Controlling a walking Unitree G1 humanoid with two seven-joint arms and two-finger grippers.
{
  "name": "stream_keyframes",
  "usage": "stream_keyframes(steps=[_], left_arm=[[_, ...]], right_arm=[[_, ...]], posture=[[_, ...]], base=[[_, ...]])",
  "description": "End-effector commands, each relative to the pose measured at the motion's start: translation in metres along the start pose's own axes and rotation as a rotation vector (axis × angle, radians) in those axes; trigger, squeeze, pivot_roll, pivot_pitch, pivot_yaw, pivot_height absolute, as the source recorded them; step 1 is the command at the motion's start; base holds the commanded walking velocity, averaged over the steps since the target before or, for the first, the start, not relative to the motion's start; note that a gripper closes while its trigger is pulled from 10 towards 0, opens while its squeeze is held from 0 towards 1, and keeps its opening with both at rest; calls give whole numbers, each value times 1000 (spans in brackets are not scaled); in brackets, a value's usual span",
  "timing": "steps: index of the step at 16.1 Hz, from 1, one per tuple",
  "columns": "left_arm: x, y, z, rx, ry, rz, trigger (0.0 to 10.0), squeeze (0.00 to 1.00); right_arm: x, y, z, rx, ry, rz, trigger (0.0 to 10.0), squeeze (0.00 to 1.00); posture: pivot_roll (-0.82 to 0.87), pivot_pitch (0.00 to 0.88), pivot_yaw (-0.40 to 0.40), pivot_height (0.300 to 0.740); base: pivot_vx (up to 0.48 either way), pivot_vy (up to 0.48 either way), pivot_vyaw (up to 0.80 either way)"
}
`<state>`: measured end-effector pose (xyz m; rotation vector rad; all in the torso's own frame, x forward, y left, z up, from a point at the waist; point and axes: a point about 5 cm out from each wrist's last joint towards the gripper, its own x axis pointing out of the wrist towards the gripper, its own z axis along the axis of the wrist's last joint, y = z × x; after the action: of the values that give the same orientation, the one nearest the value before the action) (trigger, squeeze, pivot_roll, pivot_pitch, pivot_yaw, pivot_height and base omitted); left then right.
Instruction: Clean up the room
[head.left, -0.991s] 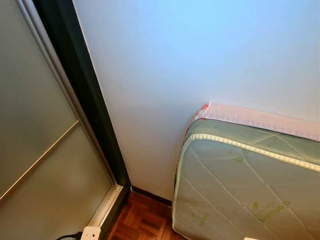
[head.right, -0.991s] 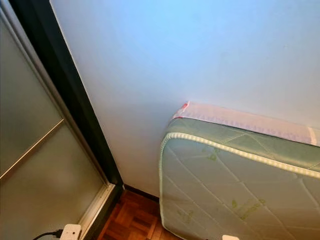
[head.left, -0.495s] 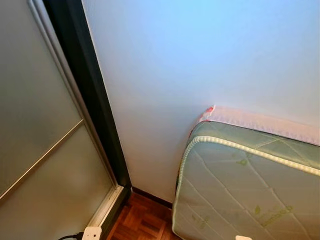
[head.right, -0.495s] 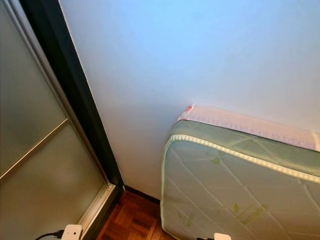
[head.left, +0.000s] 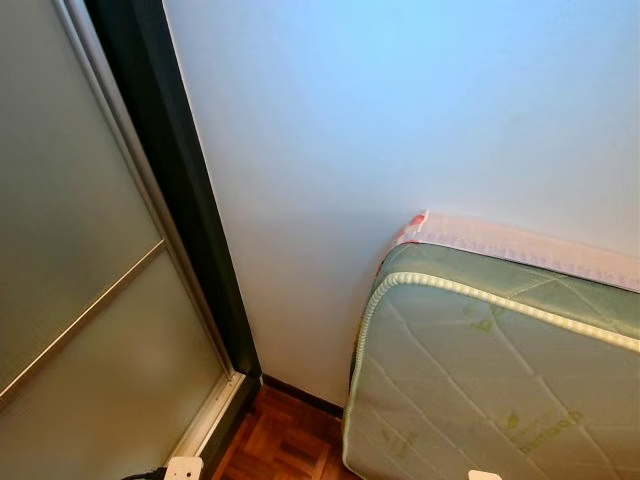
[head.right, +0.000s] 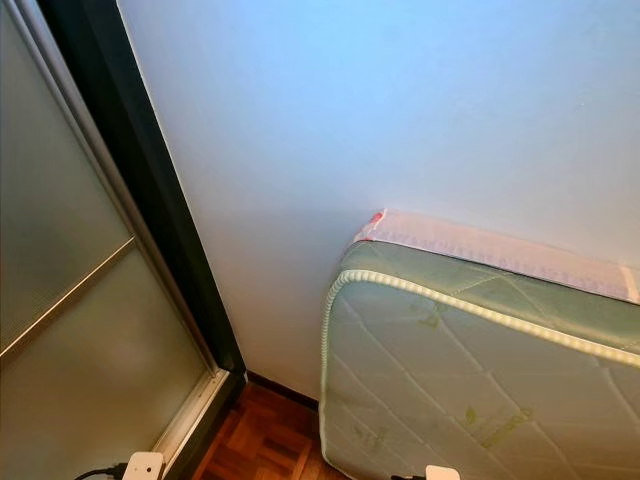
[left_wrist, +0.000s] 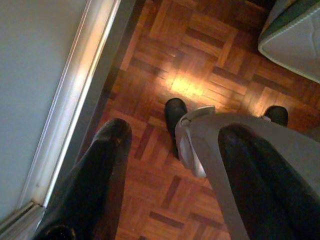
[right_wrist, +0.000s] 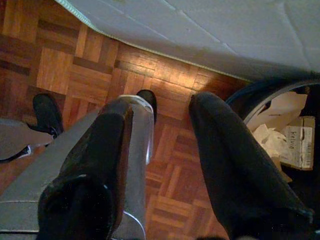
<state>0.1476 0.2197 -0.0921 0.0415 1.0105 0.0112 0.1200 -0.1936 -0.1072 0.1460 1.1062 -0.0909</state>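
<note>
Crumpled paper and card scraps (right_wrist: 282, 135), the litter that tidying concerns, lie inside a dark round bin (right_wrist: 250, 97) on the parquet floor (left_wrist: 200, 75) beside the quilted green mattress (head.left: 480, 370) leaning on the white wall (head.left: 400, 120); such scraps are judged light, soft and crushable, best pinched at a stiffer card edge. Both arms hang idle: the left end effector (left_wrist: 170, 145) and right end effector (right_wrist: 160, 130) are spread wide, holding nothing.

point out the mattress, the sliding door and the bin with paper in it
mattress (head.left: 480, 380): left eye view, on its quilted green face.
sliding door (head.left: 90, 330): left eye view, on the frosted panel.
bin (right_wrist: 260, 97): right wrist view, on its dark rim beside the paper scraps.
</note>
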Motion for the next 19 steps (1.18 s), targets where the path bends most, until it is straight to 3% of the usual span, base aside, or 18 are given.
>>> stream_keyframes(steps=[1,16,19], left_arm=[[-1,0,-5,0,18,6,10000,0],[-3,6,-11,-7,32,14,10000,0],[-7,14,-18,-18,41,24,10000,0]], right_arm=[[0,-1,-3,-14,19,-5,10000,0],[-1,-2,-4,-40,38,6,10000,0],[0,-3,-1,-18,12,1,10000,0]], posture=[[41,0,-15,740],[43,0,-17,740],[43,0,-17,740]], base=[[0,0,-538],[0,0,-757],[0,0,0]])
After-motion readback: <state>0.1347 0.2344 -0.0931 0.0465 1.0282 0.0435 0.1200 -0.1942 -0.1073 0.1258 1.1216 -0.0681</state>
